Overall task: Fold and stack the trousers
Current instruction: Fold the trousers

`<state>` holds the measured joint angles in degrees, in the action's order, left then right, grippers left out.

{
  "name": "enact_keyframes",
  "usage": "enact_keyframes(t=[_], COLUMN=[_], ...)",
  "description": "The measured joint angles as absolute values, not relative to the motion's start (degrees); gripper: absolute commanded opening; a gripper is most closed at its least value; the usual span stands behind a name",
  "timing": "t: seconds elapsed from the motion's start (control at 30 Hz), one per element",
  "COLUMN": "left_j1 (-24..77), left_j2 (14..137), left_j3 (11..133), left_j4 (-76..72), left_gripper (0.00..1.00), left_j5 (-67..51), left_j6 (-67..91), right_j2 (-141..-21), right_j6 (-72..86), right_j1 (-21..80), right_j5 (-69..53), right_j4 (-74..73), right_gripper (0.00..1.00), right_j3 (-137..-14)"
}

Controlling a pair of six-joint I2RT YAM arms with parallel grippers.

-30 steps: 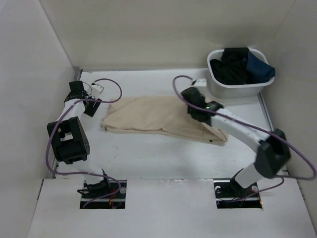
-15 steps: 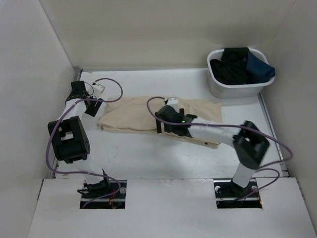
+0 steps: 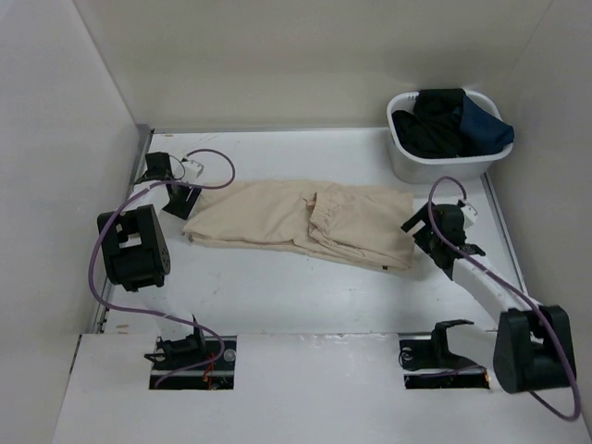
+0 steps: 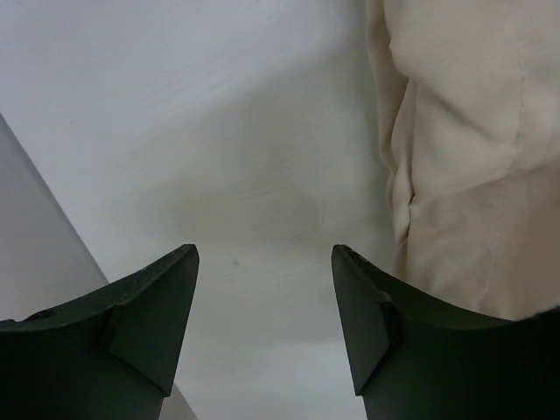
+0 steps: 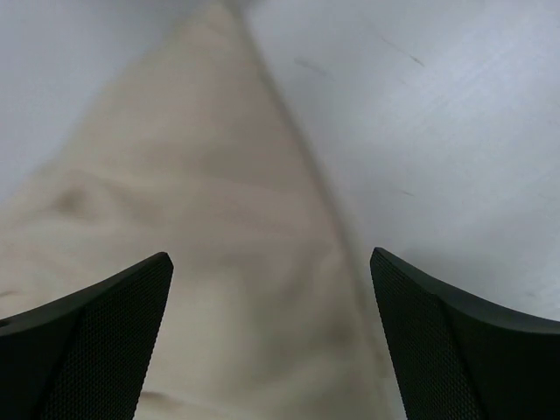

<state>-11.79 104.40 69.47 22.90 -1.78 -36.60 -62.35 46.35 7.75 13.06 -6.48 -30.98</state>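
Top view: white table (image 3: 277,287), plain off-white walls (image 3: 277,65) on 3 sides. The trousers (image 3: 305,227) lie flat mid-table, long axis left-right, with a fold ridge near the centre. A white basket (image 3: 435,168) in the far right corner holds a black garment (image 3: 433,120) and a navy garment (image 3: 486,128). Left gripper (image 3: 178,199) is just off the trousers' left end, right gripper (image 3: 418,225) just off their right end.

Left wrist: 2 fingers spread wide, nothing between them. Bare table below, trousers edge just beside the right-hand finger.

Right wrist: blurred. Fingers wide apart, empty, over the trousers' edge and the table. Can't tell if they touch the cloth.
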Motion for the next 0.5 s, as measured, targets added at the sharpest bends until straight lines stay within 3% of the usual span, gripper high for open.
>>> enact_keyframes(t=[0.1,0.17,0.3,0.33,0.37,0.5], left_j1=[-11.27,-11.20,-11.20,-11.20,-11.20,-11.11], left_j2=[104.68,104.68,104.68,104.68,104.68,104.68], left_j3=[69.87,70.28,71.31,71.42,71.44,71.44], left_j4=[22.98,23.11,23.38,23.33,23.33,23.33], left_gripper=[0.62,0.61,0.61,0.61,0.61,0.61], left_j5=[-1.85,-1.96,-2.13,-2.15,-2.20,-2.22], left_j6=[-35.44,-34.70,-33.39,-33.12,-32.95,-32.56], right_j2=[-69.41,-72.60,-77.34,-77.54,-77.32,-71.20], right_j6=[45.93,44.86,43.70,43.59,43.57,42.33], right_j1=[2.74,2.24,3.20,3.14,2.68,-2.17], right_j5=[6.44,3.14,-1.69,-2.79,-3.86,-7.79], right_j4=[-6.24,-3.49,-0.89,-0.99,-1.19,-4.34], right_gripper=[0.95,0.77,0.16,0.06,0.00,0.00], right_j3=[-28.71,-29.91,-32.10,-32.10,-32.08,-32.21])
